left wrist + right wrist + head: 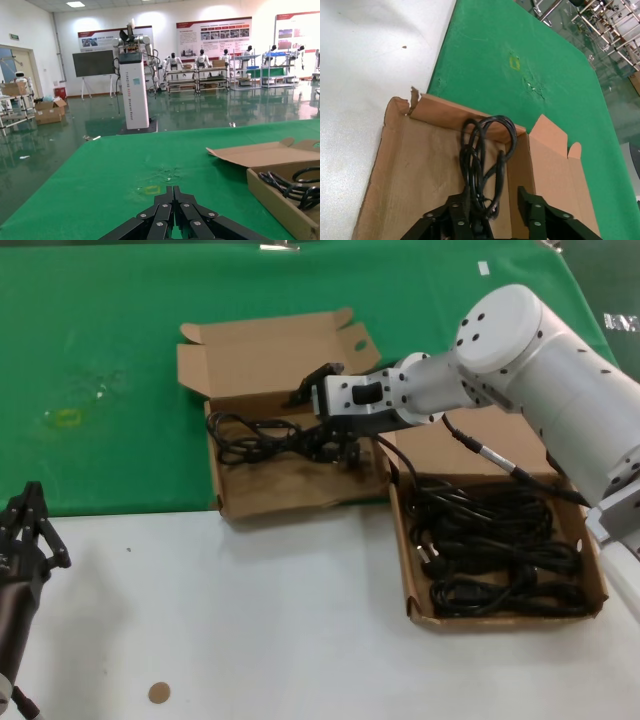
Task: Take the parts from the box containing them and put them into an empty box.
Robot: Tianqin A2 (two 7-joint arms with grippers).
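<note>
Right tool hangs low in the empty box, jaws spread around the cord lying there. Placing looks done; next I lift clear and return to the full box. Left tool idles, pressed together.

From the head camera my right arm covers the far end of the box of cords and its lid. The coiled cord runs under the right gripper at the picture's edge (contact unclear).
</note>
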